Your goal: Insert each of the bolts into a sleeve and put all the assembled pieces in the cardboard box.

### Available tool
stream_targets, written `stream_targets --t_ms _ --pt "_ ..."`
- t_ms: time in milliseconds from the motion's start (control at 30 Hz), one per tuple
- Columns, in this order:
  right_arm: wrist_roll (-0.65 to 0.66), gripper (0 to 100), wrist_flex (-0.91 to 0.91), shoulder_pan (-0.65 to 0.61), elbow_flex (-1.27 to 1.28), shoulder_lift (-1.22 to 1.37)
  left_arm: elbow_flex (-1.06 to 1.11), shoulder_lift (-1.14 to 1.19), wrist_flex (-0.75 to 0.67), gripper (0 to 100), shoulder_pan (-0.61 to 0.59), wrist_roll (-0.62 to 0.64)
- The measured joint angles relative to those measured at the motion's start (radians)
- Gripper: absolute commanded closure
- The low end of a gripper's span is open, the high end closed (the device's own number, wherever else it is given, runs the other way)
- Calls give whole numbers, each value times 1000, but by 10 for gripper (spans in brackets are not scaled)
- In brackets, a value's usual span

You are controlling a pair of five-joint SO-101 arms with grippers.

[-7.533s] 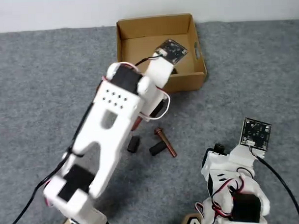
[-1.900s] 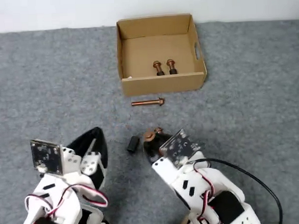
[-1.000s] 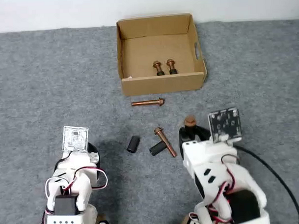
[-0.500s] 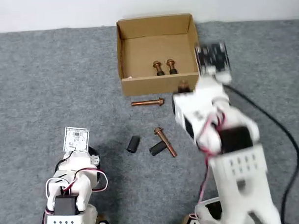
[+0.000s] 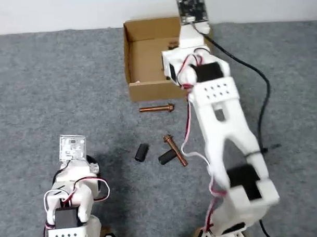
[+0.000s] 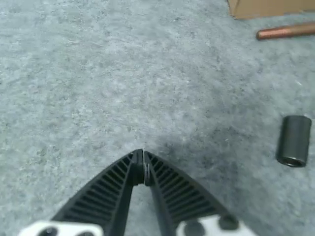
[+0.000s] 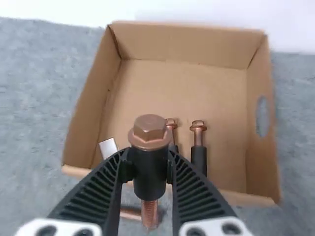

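Observation:
In the right wrist view my right gripper [image 7: 147,164] is shut on an assembled piece [image 7: 147,147], a copper bolt standing upright in a black sleeve. It hangs over the cardboard box [image 7: 182,42]. Two assembled pieces [image 7: 198,142] lie side by side on the box floor. From above, the right arm [image 5: 206,80] stretches over the box [image 5: 147,90]. My left gripper [image 6: 139,168] is shut on nothing, low over the carpet near the table's front left. A loose bolt [image 5: 156,108] lies before the box. A loose sleeve [image 5: 142,152] and a bolt [image 5: 175,150] touching another sleeve [image 5: 167,158] lie mid-table.
Grey carpet covers the table. The left arm [image 5: 72,184] sits folded at the front left. The right arm's cable [image 5: 262,94] trails along the right side. In the left wrist view the loose sleeve [image 6: 294,140] and the bolt [image 6: 288,30] lie to the right of the gripper.
The right arm has swung from mid-table out over the box, carrying the assembled piece. The left arm has drawn back from the box and folded at the front left.

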Motion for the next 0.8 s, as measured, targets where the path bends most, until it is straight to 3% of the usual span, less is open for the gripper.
stream_targets --t_ms 233,567,800 --pt "138 991 -98 -2 -216 315 0 0 0 995 -8 -3" --pt "267 986 -104 -63 -448 632 0 0 0 995 -8 -3" --pt "334 853 -94 -71 -502 700 0 0 0 995 -8 -3"
